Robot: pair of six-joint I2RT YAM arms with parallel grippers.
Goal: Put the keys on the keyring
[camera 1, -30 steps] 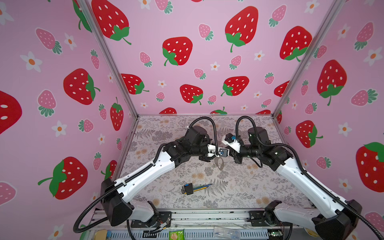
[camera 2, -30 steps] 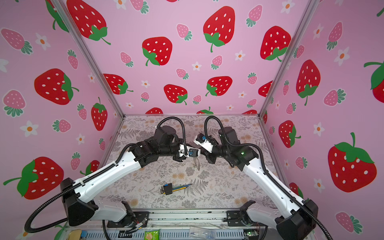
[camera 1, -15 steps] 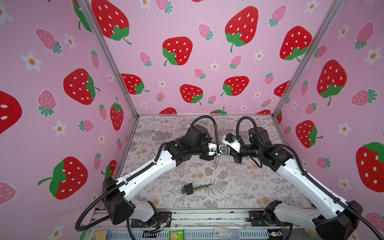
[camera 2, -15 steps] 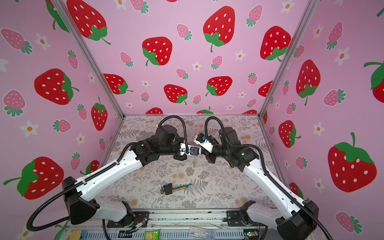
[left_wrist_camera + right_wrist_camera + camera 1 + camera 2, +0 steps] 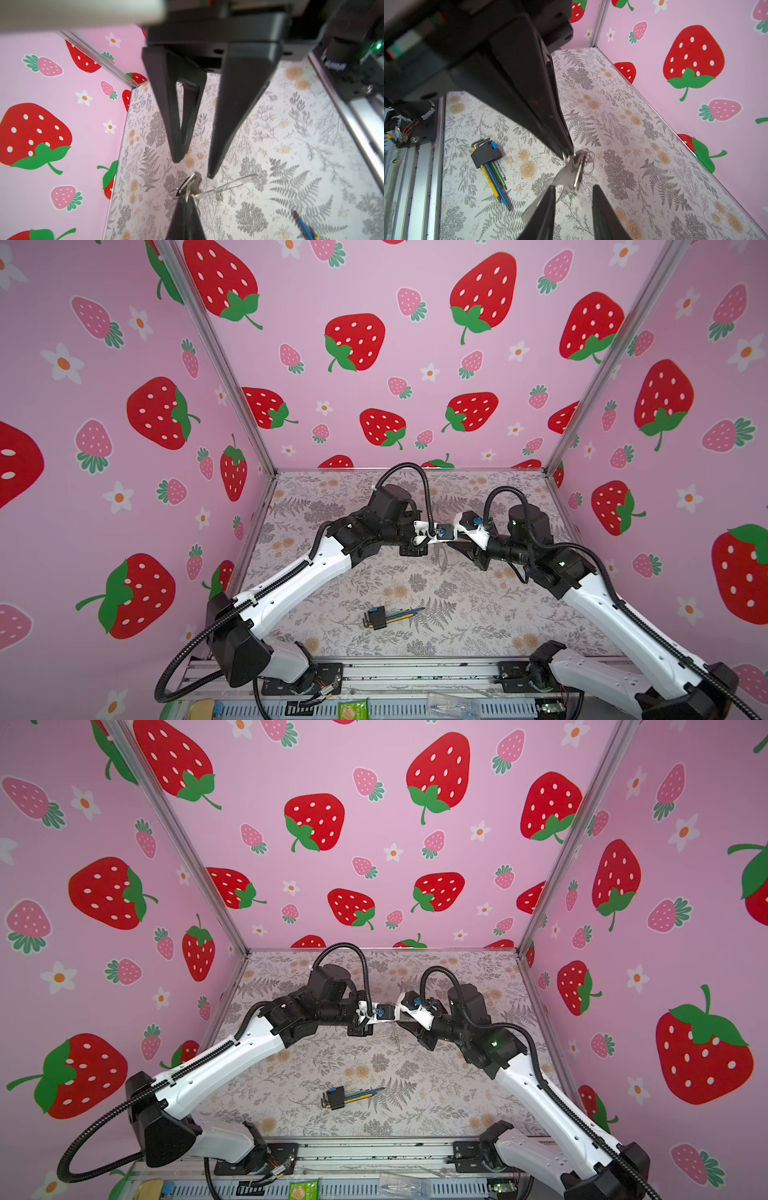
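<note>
The left arm and right arm wear glossy white shells between black joint housings, each trailed by ribbed black conduit. The right tool has matte black, wedge-shaped fingers; a small green light glows on that arm's dark elbow.

Our left arm and right arm rise from the front corners and bend inward at the elbows. The wrists almost meet in mid-air between them. Our left pincer is pinched tight on the keyring. Our right pincer faces it tip to tip, jaws parted.
</note>
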